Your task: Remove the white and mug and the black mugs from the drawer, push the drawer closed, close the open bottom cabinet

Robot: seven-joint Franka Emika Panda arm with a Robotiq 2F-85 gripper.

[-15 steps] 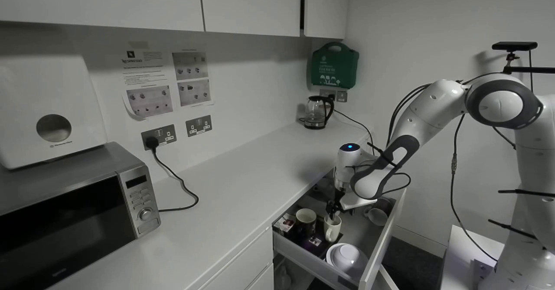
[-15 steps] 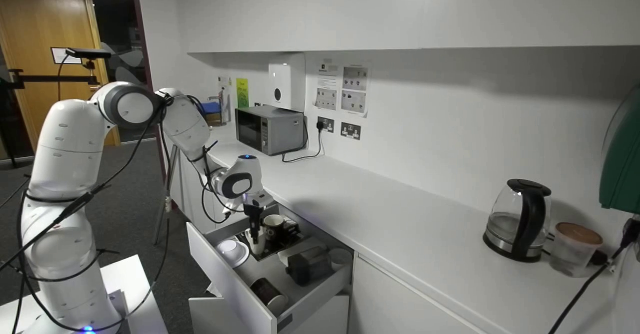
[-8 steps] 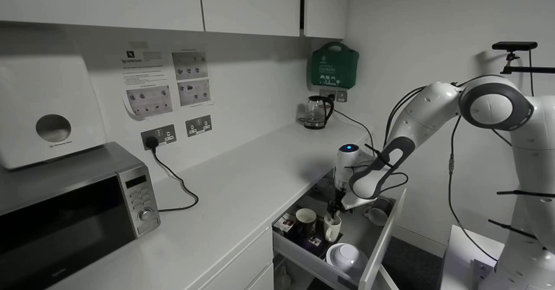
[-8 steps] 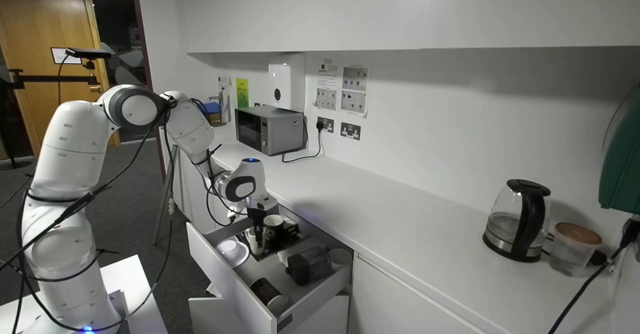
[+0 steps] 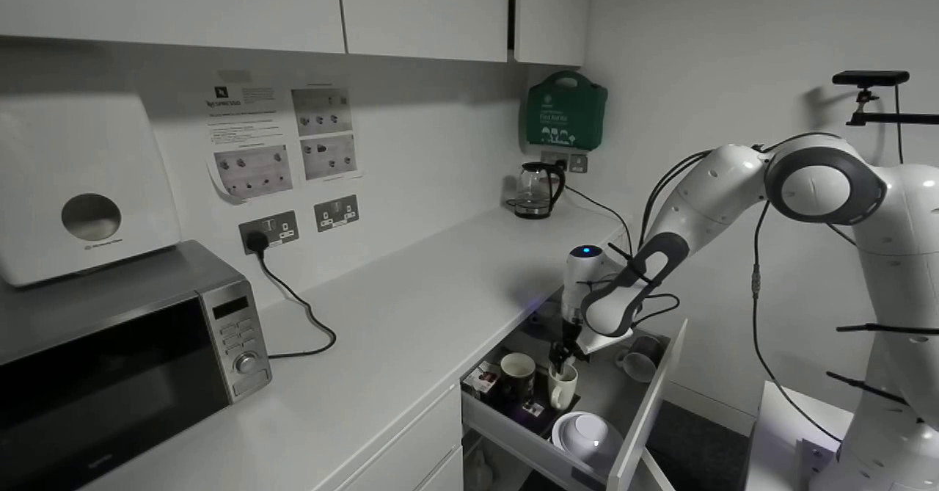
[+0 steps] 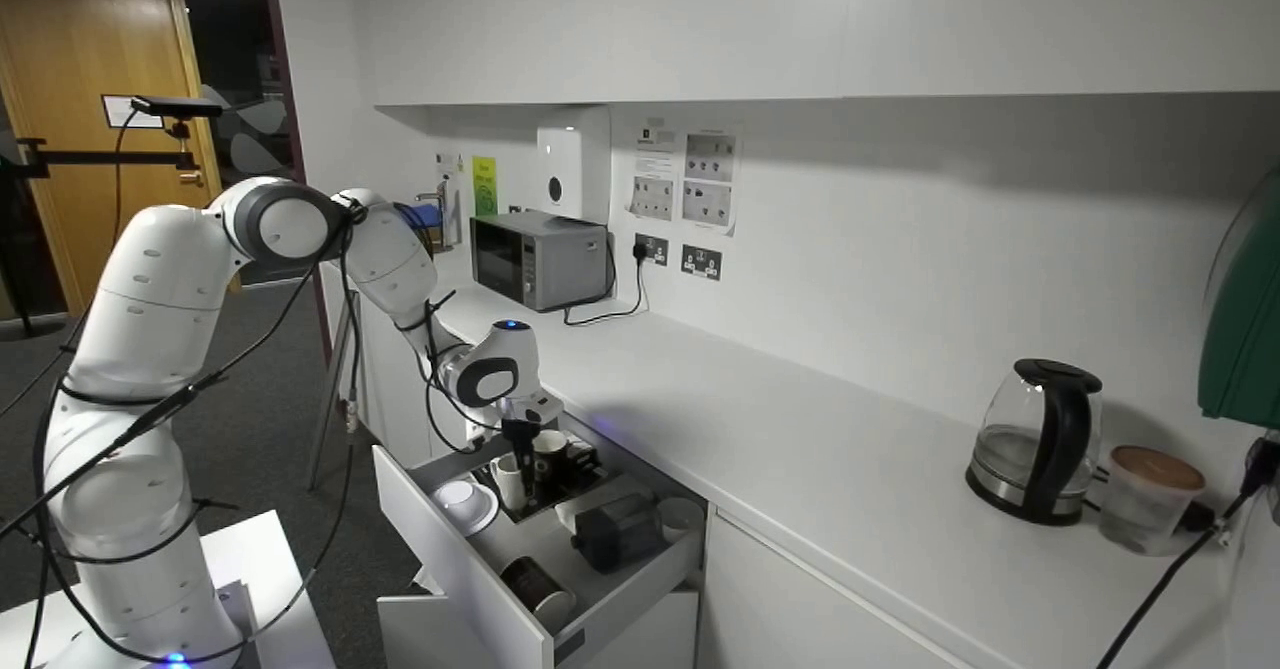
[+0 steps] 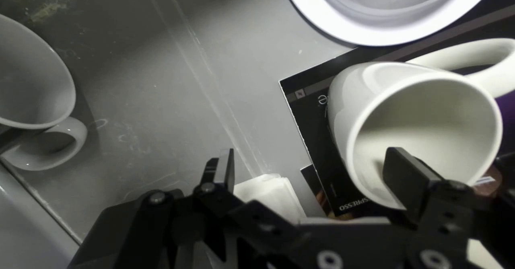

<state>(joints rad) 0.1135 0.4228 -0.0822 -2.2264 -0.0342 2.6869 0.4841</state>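
Shifted since the earlier frames: arm (image 6: 390, 261), farther toward the counter (image 6: 760, 399) in both exterior views; gripper barely moved; white mug (image 7: 422, 120) unmoved. White mug: upright in the drawer (image 6: 455, 564), its rim passing between the fingers (image 7: 406, 176), spread wide and gripping nothing; one tip crosses its mouth, inside or above cannot be told. Black mug (image 5: 519, 386): upright, just beside. Second mug (image 6: 537, 591), dark-sided: lying, well apart. Drawer: pulled out.

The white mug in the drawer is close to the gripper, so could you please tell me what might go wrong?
One finger of the open gripper overlaps the mouth of the white mug in the wrist view, so closing might pinch only its wall and let it tilt. A black mug stands close beside it; a sideways move could knock them together.
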